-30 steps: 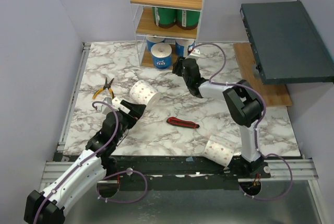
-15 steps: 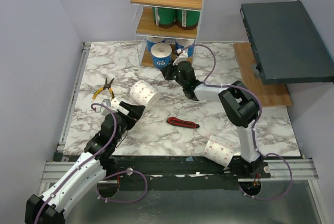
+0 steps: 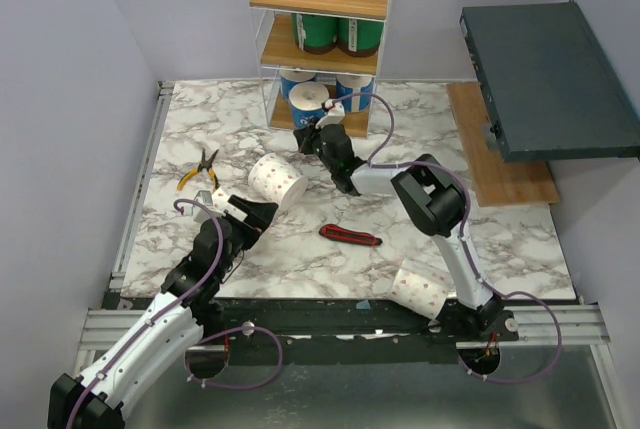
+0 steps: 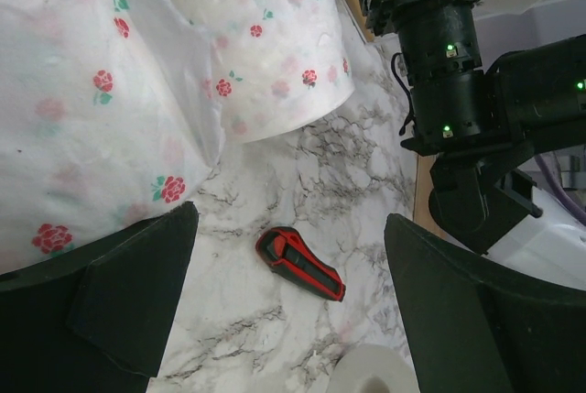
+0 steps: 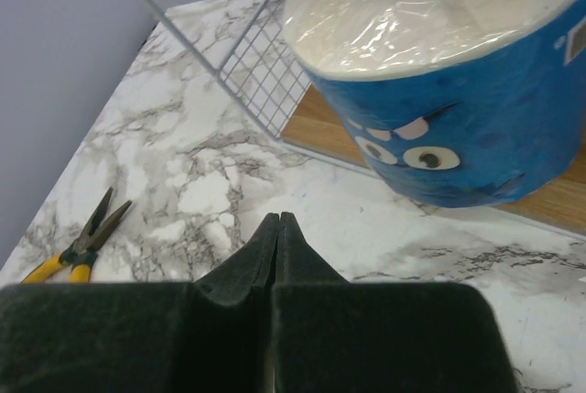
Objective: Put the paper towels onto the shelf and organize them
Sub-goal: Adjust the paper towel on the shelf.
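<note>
Right gripper [image 5: 277,221] is pinched fully shut now, gripping nothing, and it's swung left since a second ago. The blue roll [image 5: 439,109] sits just ahead-right of it at the shelf [image 5: 249,77] front edge. There's open table [image 5: 183,182] to its left, out to the pliers [image 5: 78,248]. Left gripper [image 4: 291,217] hasn't budged, jaws wide, white roll [image 4: 275,45] just ahead-left.

Pale lavender walls [image 3: 60,99] close the left, back and right of the frame. A white, grey-veined marble-patterned tabletop [image 3: 200,129] fills the middle. At upper right, a dark grey-green flat slab [image 3: 545,79] overhangs a light-brown wooden board [image 3: 510,181] (lighting even, shadows soft).
</note>
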Tool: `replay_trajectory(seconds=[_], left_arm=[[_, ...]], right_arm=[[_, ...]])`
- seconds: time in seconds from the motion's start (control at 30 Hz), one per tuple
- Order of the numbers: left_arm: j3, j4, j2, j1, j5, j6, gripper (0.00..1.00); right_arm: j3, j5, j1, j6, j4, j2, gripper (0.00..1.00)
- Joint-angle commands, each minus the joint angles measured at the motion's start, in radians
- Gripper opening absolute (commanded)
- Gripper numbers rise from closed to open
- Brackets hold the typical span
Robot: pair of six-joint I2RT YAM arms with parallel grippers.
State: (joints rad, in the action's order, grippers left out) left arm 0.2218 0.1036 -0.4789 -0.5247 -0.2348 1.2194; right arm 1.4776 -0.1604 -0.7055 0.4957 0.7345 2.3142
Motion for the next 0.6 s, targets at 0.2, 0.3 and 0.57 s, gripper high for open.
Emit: replay_trajectory(seconds=[0.2, 0.3, 0.57], left_arm=[[-0.032, 0.047, 0.003, 0.008, -0.044, -0.021, 0.94], [-0.034, 0.048, 0.006, 0.009, -0.049, -0.022, 0.94], [-0.041, 0.036, 0.001, 0.009, -0.048, -0.024, 0.94]], right_arm=[[0.111, -0.181, 0.005, 0.094, 0.032, 0.120, 0.01], [0.113, -0.201, 0.012, 0.108, 0.032, 0.122, 0.01], [0.082, -0.232, 0.057, 0.129, 0.043, 0.089, 0.01]])
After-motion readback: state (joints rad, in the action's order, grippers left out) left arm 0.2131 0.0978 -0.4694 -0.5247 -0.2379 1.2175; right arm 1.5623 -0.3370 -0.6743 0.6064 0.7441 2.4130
